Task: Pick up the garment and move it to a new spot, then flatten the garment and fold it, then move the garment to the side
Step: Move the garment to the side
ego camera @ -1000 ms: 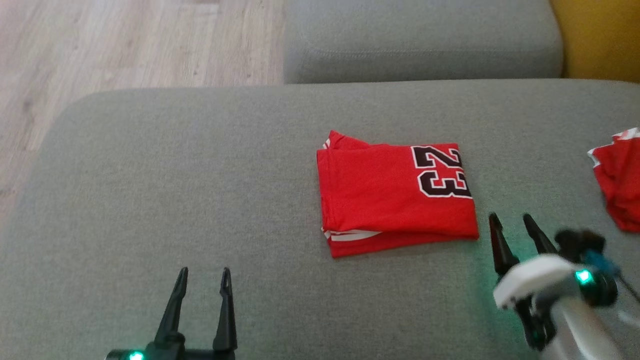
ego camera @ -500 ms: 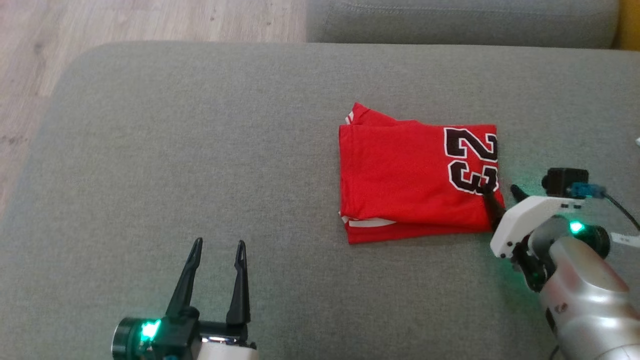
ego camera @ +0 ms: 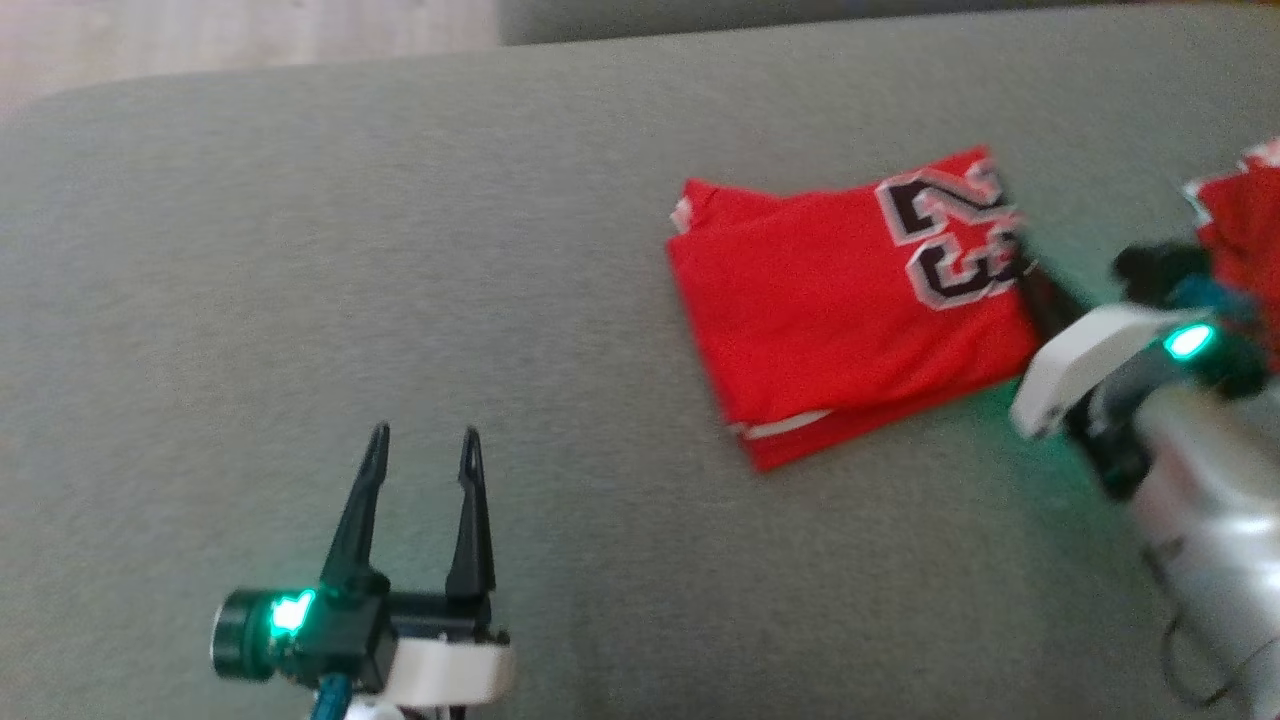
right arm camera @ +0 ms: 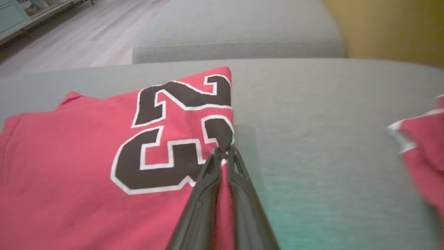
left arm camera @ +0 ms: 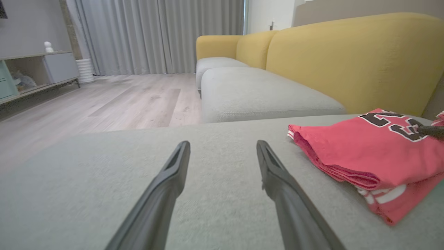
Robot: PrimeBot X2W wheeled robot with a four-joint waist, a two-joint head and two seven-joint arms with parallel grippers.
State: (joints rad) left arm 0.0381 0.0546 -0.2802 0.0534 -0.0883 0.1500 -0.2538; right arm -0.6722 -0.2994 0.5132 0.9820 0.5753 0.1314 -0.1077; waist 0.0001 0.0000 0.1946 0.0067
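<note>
The garment [ego camera: 840, 300] is a red jersey with a black "23", folded into a rectangle on the grey cushion [ego camera: 400, 250]; it also appears in the left wrist view [left arm camera: 367, 152] and the right wrist view [right arm camera: 86, 156]. My right gripper [right arm camera: 223, 151] is shut on the garment's right edge beside the number, with red cloth pinched between its fingers; in the head view it [ego camera: 1030, 280] meets that same edge. The pinched side is pulled and the garment sits skewed. My left gripper [ego camera: 420, 450] stands open over bare cushion to the lower left, well apart from the garment, its fingers [left arm camera: 166, 184] spread.
A second red cloth [ego camera: 1235, 210] lies at the cushion's right edge, close behind my right wrist. Another grey seat [left arm camera: 256, 93] and a yellow sofa back [left arm camera: 347, 59] lie beyond. Wooden floor [left arm camera: 104, 104] is off the cushion's far left side.
My right gripper reached the garment's right edge and shut on it, dragging that side so the garment turned. The head view also shifted. My left gripper stayed open.
</note>
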